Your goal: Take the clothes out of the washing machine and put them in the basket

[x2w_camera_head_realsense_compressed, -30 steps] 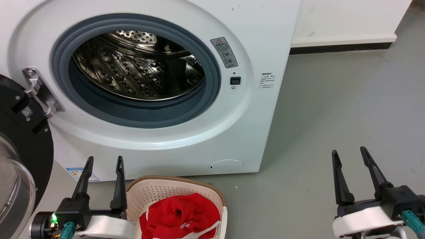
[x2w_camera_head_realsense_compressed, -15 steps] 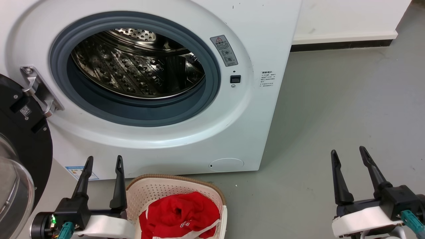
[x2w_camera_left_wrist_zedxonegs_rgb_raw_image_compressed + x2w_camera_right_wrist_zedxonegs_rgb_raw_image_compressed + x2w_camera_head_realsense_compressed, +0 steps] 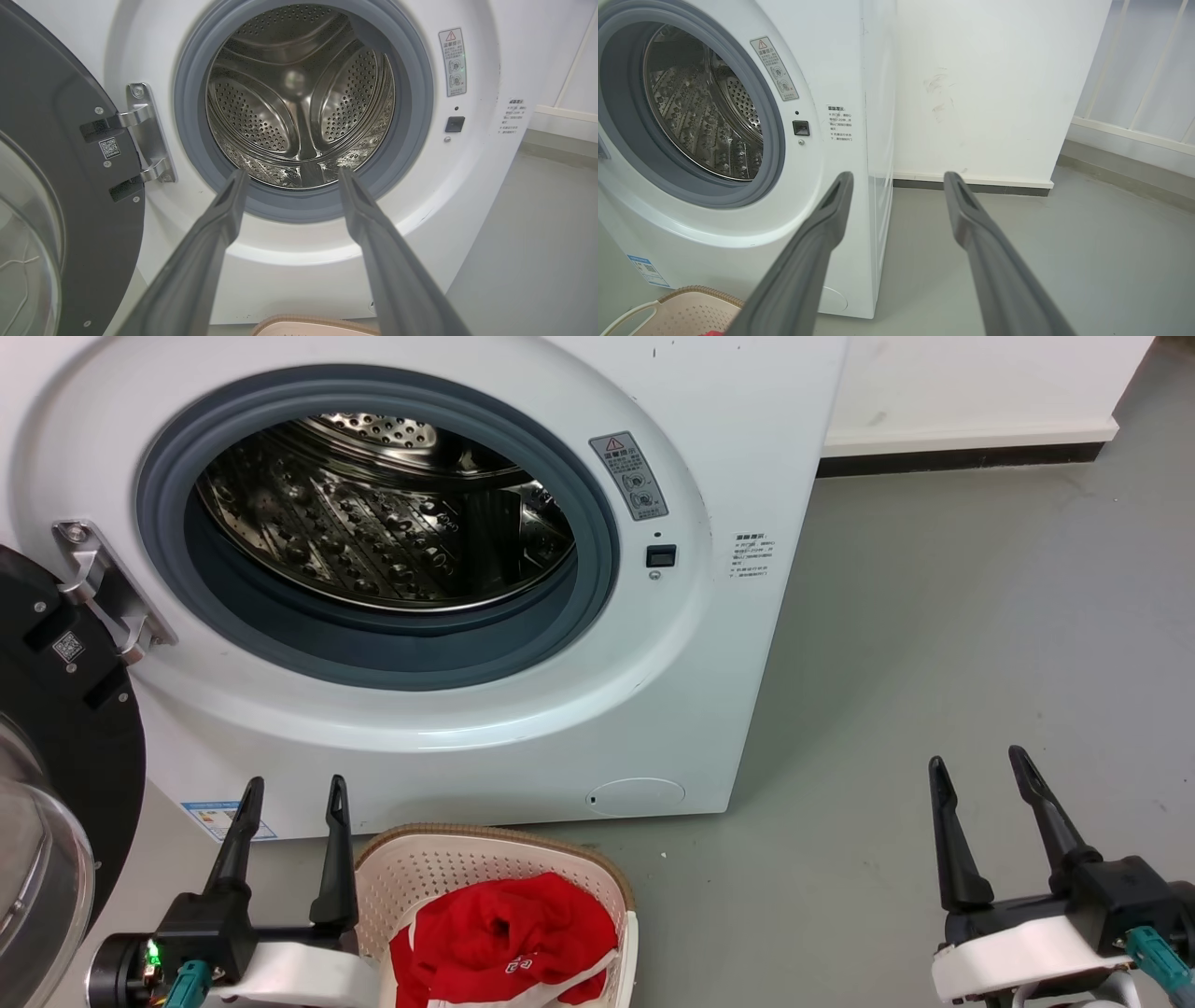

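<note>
step: seemingly finishing | located: red clothes (image 3: 504,933) inside basket (image 3: 420,877), before washing machine (image 3: 738,448), drum (image 3: 299,93) bare | left gripper (image 3: 294,786), right gripper (image 3: 977,758): spread, empty | next: probably only confirm empty drum, then retreat

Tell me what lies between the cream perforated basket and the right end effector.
Bare grey floor, seen in the head view: nothing else lies between the cream perforated plastic basket and the right end effector.

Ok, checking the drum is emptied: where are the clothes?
Head view, bottom centre: the red clothes lie in the basket before the washing machine, beside the left gripper.
</note>
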Robot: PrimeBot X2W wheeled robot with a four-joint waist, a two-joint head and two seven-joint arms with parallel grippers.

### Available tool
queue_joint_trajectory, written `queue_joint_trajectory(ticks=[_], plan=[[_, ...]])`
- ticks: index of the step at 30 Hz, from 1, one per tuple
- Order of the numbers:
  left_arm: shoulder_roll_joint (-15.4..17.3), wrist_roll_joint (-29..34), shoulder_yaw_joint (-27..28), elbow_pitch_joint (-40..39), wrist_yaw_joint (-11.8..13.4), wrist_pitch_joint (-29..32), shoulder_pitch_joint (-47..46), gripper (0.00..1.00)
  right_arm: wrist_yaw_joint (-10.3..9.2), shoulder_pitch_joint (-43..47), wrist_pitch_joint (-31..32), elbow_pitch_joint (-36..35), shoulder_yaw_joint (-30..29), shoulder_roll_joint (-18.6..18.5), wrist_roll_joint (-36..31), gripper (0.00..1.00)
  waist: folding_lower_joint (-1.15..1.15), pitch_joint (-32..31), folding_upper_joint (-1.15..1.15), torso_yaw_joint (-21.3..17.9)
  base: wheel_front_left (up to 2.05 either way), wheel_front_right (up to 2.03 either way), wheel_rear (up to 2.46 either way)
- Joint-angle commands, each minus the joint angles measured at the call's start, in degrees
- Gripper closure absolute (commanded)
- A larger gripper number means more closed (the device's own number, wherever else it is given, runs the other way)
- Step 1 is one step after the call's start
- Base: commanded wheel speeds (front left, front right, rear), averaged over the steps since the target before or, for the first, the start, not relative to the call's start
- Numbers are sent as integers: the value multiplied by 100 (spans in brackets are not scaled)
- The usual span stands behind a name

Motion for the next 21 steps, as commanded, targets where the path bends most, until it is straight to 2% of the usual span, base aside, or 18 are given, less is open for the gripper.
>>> queue_joint_trajectory(ticks=[1,2,6,21], plan=[[-9,-1,2,9,-37,-15,-10,0,-6,-35,-11,0,-2,5,4,0,0,-3,0,-4,0,0,0],[-7,-7,1,6,-22,0,0,100,0,0,0,2,1,0,1,100,0,-3,0,-4,0,0,0],[-44,-65,9,225,-40,42,33,100,1,69,8,173,20,2,32,100,0,-5,0,-5,0,0,0],[-44,-1824,44,437,-81,477,-157,100,0,-90,319,352,55,-109,1978,100,0,-48,0,13,0,0,0]])
